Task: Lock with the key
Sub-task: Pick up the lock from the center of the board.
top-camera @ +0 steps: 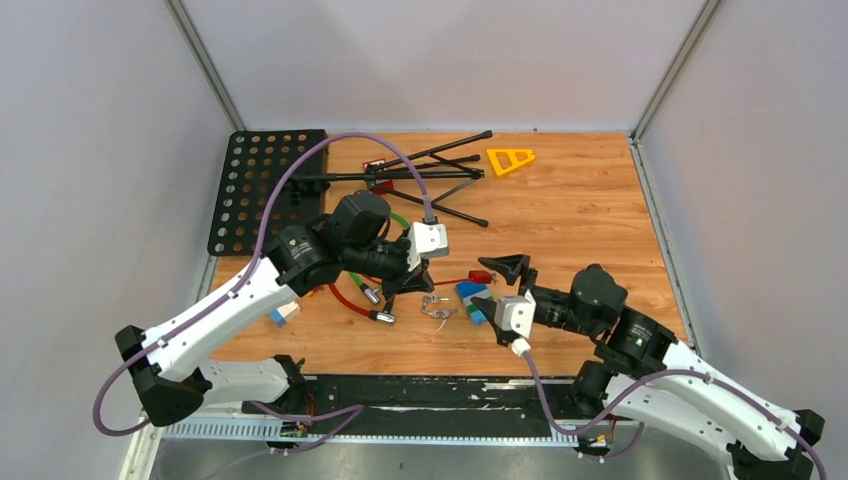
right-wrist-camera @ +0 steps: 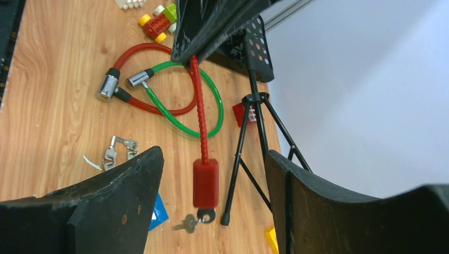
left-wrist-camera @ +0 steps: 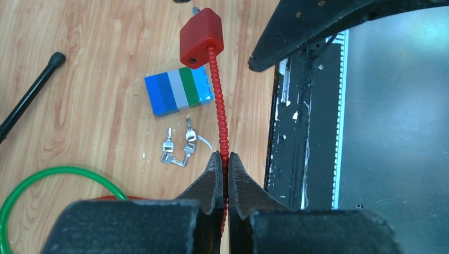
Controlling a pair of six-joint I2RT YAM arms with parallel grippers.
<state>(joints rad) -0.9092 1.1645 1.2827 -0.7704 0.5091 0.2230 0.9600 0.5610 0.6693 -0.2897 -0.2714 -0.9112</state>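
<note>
While left gripper [left-wrist-camera: 223,159] clamps ribbed cable [left-wrist-camera: 219,106], blocky lock [left-wrist-camera: 201,38] (red) holds key [right-wrist-camera: 204,216]

Lock body [left-wrist-camera: 201,38]: red, blocky, rounded corners, small dark hole in one side face. Ribbed cable [left-wrist-camera: 219,106]: same red, leaves one end of body and runs dead straight, no sag. Cable is pinched in my left gripper [left-wrist-camera: 223,159], jaws closed tight on it partway along; remainder passes under my fingers, not vis. Key [right-wrist-camera: 207,215]: dark head, seated in end of body opp. the cable. 2nd silver key [right-wrist-camera: 185,225] hangs off it, tilted. Body sits out ahead of my grip, in line w/ cable. Resting or lifted: lifted.
</note>
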